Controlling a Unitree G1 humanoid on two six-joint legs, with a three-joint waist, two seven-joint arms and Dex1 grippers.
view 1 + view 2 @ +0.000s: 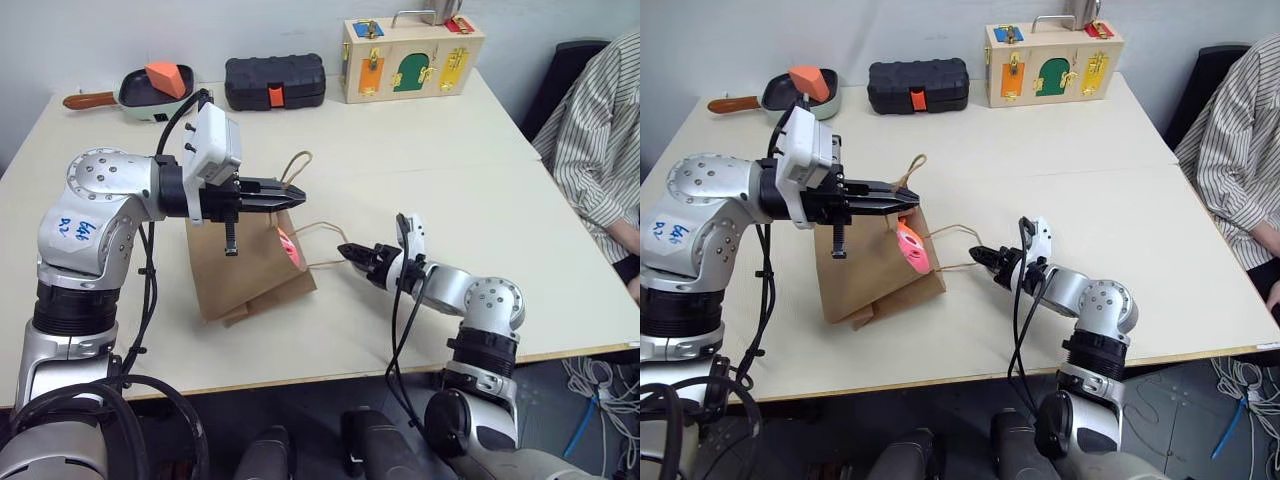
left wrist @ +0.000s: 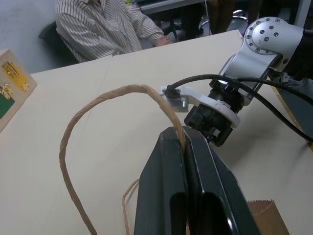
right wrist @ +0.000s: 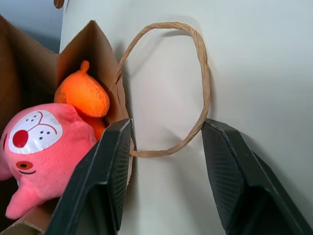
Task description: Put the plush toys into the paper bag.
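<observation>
The brown paper bag (image 1: 235, 275) lies tilted on the table with its mouth facing my right arm. One tan cord handle (image 2: 98, 100) is pinched in my left gripper (image 1: 293, 196), which is shut and holds that side of the mouth up. The pink plush toy (image 3: 36, 147) with its white-and-red face patch sits in the bag's mouth. Tucked behind it, deeper in the bag, is the orange plush toy (image 3: 84, 94). My right gripper (image 3: 167, 126) is open just outside the mouth. The bag's other handle loop (image 3: 198, 58) sticks out above the table between its fingers.
A black ribbed case (image 1: 275, 82), a pan holding an orange wedge block (image 1: 168, 77) and a wooden latch box (image 1: 412, 58) stand along the table's far edge. A person in a striped shirt (image 1: 598, 130) sits at the right side.
</observation>
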